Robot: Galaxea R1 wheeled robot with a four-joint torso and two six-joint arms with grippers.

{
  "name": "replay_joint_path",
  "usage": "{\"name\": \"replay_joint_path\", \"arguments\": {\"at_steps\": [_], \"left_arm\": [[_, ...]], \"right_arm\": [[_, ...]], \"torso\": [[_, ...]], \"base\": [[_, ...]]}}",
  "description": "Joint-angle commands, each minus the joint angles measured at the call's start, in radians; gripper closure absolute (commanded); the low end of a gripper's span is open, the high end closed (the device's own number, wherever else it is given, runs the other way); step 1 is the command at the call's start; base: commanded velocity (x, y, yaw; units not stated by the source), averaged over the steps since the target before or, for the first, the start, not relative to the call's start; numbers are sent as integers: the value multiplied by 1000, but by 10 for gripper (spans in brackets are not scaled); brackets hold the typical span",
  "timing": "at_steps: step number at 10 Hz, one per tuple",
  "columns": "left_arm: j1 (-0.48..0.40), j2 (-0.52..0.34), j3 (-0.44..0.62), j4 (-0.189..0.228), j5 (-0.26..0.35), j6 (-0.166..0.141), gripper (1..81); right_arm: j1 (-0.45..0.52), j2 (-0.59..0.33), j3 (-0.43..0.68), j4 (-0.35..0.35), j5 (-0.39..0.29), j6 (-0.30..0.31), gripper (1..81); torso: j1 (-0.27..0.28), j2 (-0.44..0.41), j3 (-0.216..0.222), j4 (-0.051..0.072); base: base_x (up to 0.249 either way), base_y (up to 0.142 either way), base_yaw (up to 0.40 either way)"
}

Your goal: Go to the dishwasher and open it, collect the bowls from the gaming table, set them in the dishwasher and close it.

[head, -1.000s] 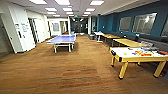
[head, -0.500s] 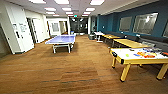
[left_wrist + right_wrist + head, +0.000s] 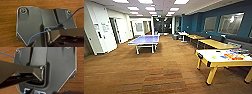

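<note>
You drive open carpet; gaming table (image 3: 224, 58) at right, near. Risk: base clips yellow leg (image 3: 212, 75) if you turn tight. Tool state: cannot tell.

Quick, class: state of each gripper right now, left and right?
Left gripper: cannot be told from these pictures.
Right gripper: cannot be told from these pictures.

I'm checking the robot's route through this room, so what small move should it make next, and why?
Probably turn a little to the right and roll toward the gaming table. The yellow-legged table stands ahead on the right across bare wooden floor, with colourful things on its white top too blurred to name. The blue table-tennis table stands off to the left, out of that path.
</note>
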Motion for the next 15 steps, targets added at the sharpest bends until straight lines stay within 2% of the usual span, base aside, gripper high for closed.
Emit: {"name": "replay_joint_path", "arguments": {"at_steps": [1,15], "left_arm": [[-50,4,-1,1,47,7,10],[-37,4,-1,-3,47,7,10]], "right_arm": [[63,7,-21,13,-57,-5,10],[48,29,-34,8,-59,-6,10]], "torso": [[0,0,0,0],[0,0,0,0]], "base": [[210,0,0],[206,0,0]]}}
